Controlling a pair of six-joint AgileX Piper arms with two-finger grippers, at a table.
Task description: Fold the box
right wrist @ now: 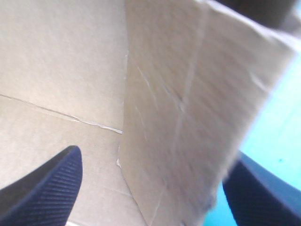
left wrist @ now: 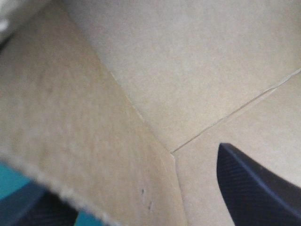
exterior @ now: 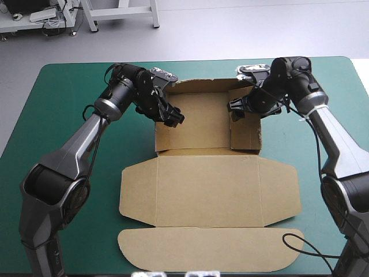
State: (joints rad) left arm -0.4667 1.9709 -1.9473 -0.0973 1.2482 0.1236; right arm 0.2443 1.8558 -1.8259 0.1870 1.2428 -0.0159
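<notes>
**Box part-formed, both grippers at the tray walls.** The brown box (exterior: 202,124) lies at the middle of the teal-green cover (exterior: 63,104). Its far part stands as an open tray with raised walls. Its lid panel (exterior: 207,190) lies flat on the near side and ends in a rounded flap (exterior: 207,249).

We find the left gripper (exterior: 173,117) at the tray's left wall (left wrist: 70,136), released. Its black fingers (left wrist: 254,188) stand apart, one inside the tray over the board and the other outside. The wall passes between the jaws; we cannot tell whether either finger touches it.

The right gripper (exterior: 235,108) takes the matching place at the right wall (right wrist: 188,117). Its jaws are likewise spread, with one finger inside the tray and one outside over the cover, and the wall stands upright between them.

Ahead of each gripper we see brown board crossed by crease lines, with some of the teal cover at the edge. The two grippers are well apart, with the tray floor between them. The lid panel and flap lie to the near side of both grippers, and neither gripper touches them.
</notes>
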